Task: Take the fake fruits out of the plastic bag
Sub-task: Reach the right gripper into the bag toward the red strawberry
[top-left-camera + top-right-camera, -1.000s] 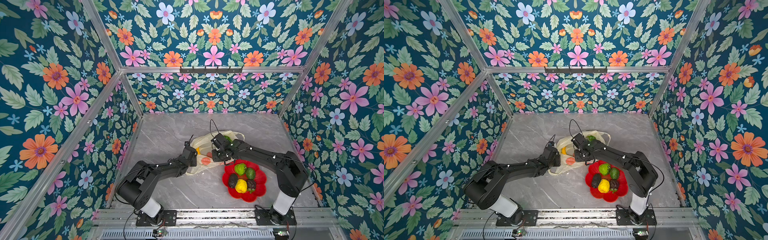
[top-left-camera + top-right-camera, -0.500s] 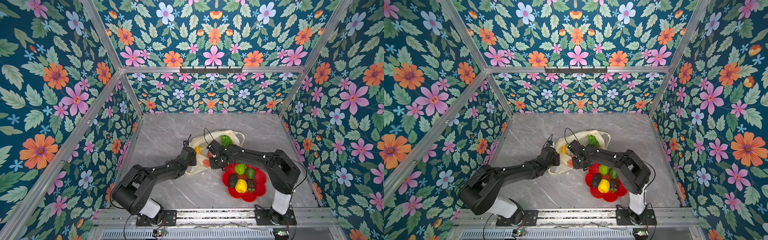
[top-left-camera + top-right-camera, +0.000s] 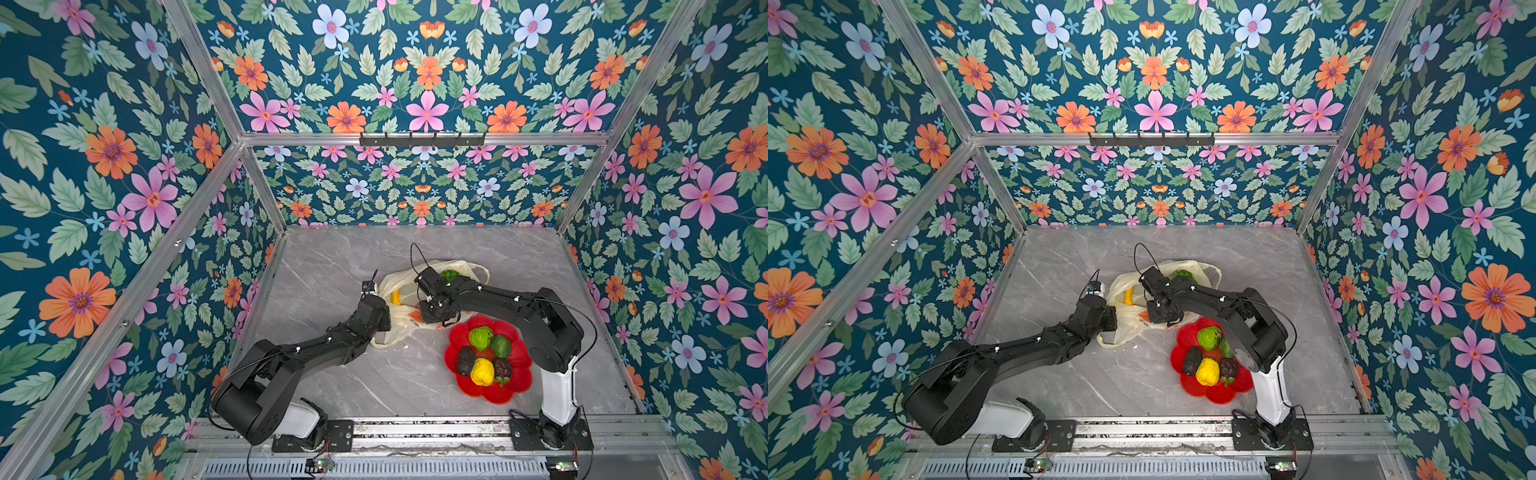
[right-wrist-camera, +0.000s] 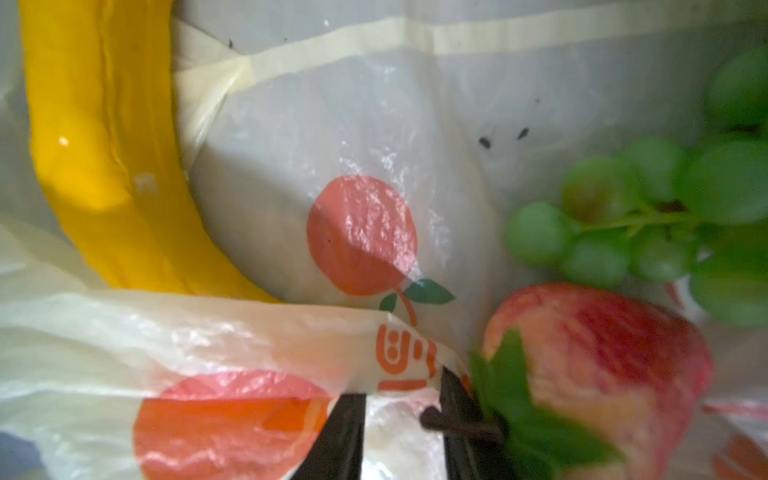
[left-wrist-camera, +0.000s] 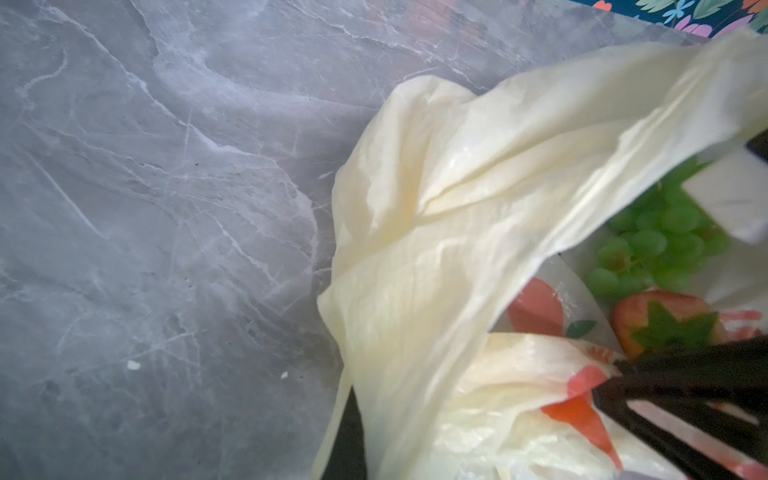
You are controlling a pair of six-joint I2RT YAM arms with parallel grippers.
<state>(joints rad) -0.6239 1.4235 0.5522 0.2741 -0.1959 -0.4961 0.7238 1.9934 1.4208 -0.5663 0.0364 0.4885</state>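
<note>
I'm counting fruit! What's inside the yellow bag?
Inside the plastic bag lie a banana, green grapes and a peach. Anything under its crumpled folds is hidden.

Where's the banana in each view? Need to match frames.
Top view: banana in the open mouth of the plastic bag, left part.
Top view: same spot in the bag mouth.
Left wrist: not visible; bag folds cover that side.
Right wrist: large and close, beside the orange fruit print, opposite the green grape bunch.
Shared landmark: the plastic bag, in all four views.
</note>
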